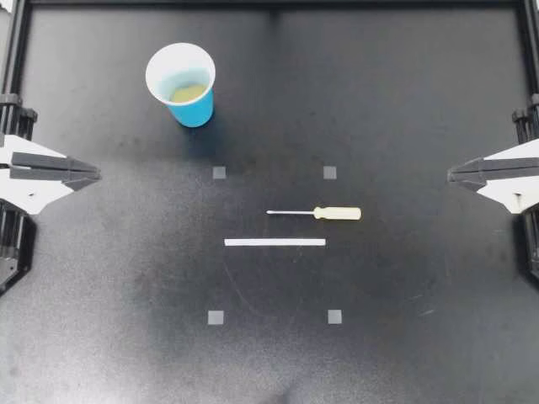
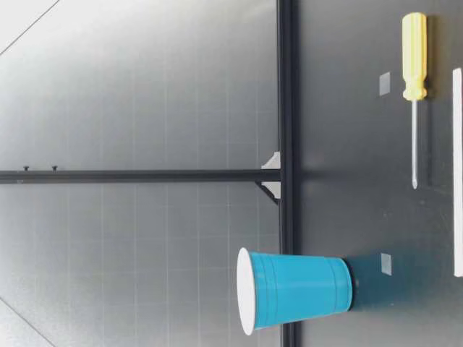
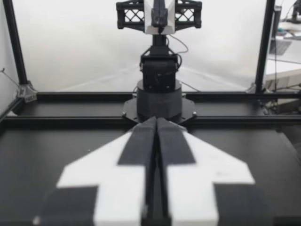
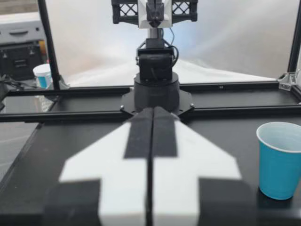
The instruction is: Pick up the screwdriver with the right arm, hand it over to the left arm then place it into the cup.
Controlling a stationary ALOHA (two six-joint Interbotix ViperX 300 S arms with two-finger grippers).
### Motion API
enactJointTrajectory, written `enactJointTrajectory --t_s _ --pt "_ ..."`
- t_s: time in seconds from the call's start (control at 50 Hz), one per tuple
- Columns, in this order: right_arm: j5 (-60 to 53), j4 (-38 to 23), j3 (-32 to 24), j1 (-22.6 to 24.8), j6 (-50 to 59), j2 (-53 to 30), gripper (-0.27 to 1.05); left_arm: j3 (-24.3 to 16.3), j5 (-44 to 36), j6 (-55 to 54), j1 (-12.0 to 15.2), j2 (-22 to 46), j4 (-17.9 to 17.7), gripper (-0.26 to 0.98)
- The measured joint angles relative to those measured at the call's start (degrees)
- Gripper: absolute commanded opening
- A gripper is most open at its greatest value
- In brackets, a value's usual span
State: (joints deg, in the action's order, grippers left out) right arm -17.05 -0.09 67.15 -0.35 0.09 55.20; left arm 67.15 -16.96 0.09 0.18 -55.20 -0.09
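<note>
My left gripper (image 1: 94, 175) hung at the 9 o'clock edge of the table (image 1: 404, 320) and my right gripper (image 1: 453, 175) at its 3 o'clock edge. Each pointed inward with its fingers pressed together. The screwdriver (image 1: 316, 213) lay flat near the centre, handle toward 3 o'clock, well apart from both. The cup (image 1: 185, 88) stood upright at 11 o'clock.

Most of my left tool (image 1: 95, 175) and right tool (image 1: 452, 175) is cut off at the surface's (image 1: 404, 337) side edges. The screwdriver's (image 1: 324, 213) tip is too small to read. A pale patch (image 1: 187, 91) inside the cup (image 1: 194, 114), perhaps a reflection, is unclear.
</note>
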Motion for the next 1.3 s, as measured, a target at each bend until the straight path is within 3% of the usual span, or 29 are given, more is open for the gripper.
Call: enactJointTrajectory --t_s 0.12,0.26,0.4,0.54,0.76,1.04,1.3 --pt "-0.35 0.0 0.44 0.0 0.53 -0.44 0.03 0.79 -2.2 0.18 0.62 -0.26 -0.09 0.17" --pt "-2.11 0.0 0.18 0.0 0.44 -3.34 0.02 1.85 -5.1 0.35 0.88 -0.35 0.0 0.17" --pt "0.0 0.26 -3.25 -0.97 0.62 -11.43 0.02 2.9 -5.98 0.35 0.88 -0.35 -0.09 0.17" --pt "9.76 0.35 -8.7 -5.01 0.35 -20.92 0.05 3.43 -6.24 0.18 0.88 -0.18 0.0 0.17" --pt "27.69 -1.05 -19.51 -7.12 -0.35 -36.04 0.2 4.31 -6.33 0.18 0.88 -0.09 0.0 0.17" --pt "38.67 -1.32 -28.3 -7.12 -0.35 -50.01 0.61 5.19 -6.33 0.18 0.88 0.09 0.0 0.17" --pt "44.3 -1.32 -31.9 -6.86 -0.44 -57.83 0.62 5.54 -6.24 0.18 0.79 0.09 0.0 0.17"
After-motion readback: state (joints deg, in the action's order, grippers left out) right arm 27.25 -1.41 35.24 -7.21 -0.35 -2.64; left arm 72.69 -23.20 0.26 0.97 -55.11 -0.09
